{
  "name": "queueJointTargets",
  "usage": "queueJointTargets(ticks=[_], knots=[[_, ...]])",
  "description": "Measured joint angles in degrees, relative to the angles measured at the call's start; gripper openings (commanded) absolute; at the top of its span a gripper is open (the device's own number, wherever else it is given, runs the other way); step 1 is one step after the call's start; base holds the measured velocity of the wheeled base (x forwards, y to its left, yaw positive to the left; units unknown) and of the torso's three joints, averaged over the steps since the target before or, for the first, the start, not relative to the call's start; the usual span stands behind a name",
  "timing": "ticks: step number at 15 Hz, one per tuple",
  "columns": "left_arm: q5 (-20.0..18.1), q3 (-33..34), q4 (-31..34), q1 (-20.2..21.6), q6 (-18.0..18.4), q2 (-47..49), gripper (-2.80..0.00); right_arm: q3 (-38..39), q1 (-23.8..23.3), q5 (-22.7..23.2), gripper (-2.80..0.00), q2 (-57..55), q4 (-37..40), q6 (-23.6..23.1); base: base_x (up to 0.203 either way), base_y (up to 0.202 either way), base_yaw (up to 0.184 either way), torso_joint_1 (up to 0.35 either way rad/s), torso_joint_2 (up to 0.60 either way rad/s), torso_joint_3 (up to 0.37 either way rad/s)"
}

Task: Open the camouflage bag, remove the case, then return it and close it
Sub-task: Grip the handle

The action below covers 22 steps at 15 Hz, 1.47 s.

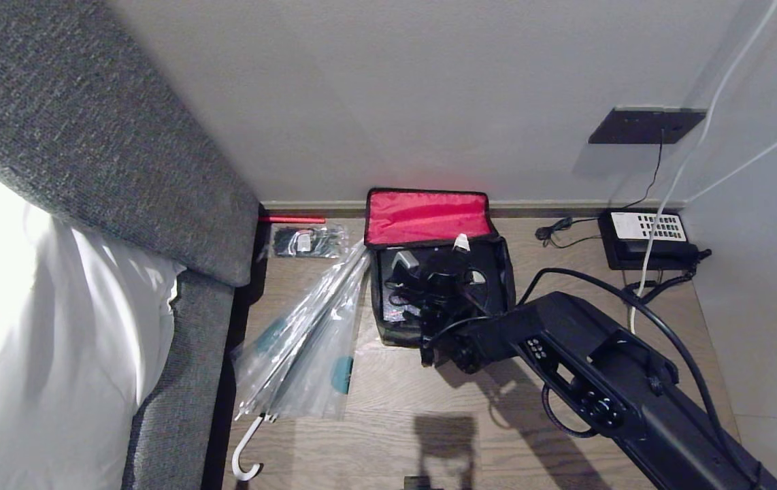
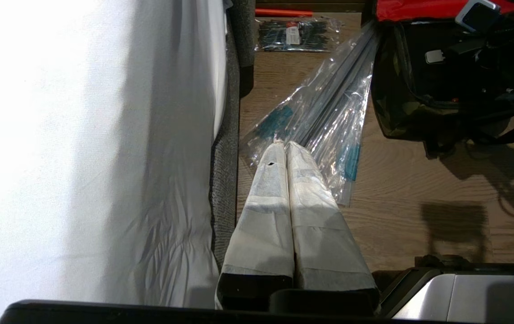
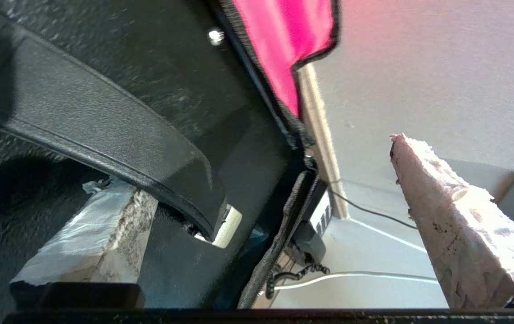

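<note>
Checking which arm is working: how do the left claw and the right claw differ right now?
The left claw has its taped fingers pressed together; the right claw has its fingers spread wide. The left claw hangs over the wrapped umbrella beside the bed, touching nothing; the right claw reaches into the open camouflage bag, one finger inside. Both have pale tape-wrapped fingers.

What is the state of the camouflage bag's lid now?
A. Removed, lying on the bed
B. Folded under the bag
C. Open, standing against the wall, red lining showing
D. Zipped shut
C: the camouflage bag has its lid raised against the wall, red lining facing out.
</note>
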<state>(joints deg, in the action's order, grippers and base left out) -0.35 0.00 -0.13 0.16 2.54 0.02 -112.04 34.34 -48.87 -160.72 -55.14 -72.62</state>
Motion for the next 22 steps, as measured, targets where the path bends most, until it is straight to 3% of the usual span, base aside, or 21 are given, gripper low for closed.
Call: queueJointTargets(ticks=[11,12,14,16,18,20,22], knots=[[0.0,0.0,0.0,0.0,0.0,0.0,-2.8,-0.4,-0.8,3.4,0.0,-2.9,-6.0,-2.0,0.0,0.0,0.0,0.0,0.0,0.0],[0.0,0.0,0.0,0.0,0.0,0.0,-2.8,-0.4,-1.1,4.9,0.0,-2.8,-6.2,-2.9,0.0,0.0,0.0,0.0,0.0,0.0],[0.0,0.0,0.0,0.0,0.0,0.0,-2.8,-0.3,-1.9,12.2,0.0,-2.8,-7.5,-5.0,0.0,0.0,0.0,0.0,0.0,0.0],[0.0,0.0,0.0,0.0,0.0,0.0,-2.8,0.1,-2.7,20.6,0.0,-3.1,-10.7,-10.2,0.0,0.0,0.0,0.0,0.0,0.0],[0.0,0.0,0.0,0.0,0.0,0.0,-2.8,0.3,-2.9,25.7,0.0,-3.6,-13.4,-14.7,0.0,0.0,0.0,0.0,0.0,0.0],[0.0,0.0,0.0,0.0,0.0,0.0,-2.8,0.4,-3.0,25.8,0.0,-3.9,-14.1,-18.5,0.0,0.0,0.0,0.0,0.0,0.0],[0.0,0.0,0.0,0.0,0.0,0.0,-2.8,0.4,-3.0,23.0,0.0,-4.2,-14.0,-19.7,0.0,0.0,0.0,0.0,0.0,0.0]])
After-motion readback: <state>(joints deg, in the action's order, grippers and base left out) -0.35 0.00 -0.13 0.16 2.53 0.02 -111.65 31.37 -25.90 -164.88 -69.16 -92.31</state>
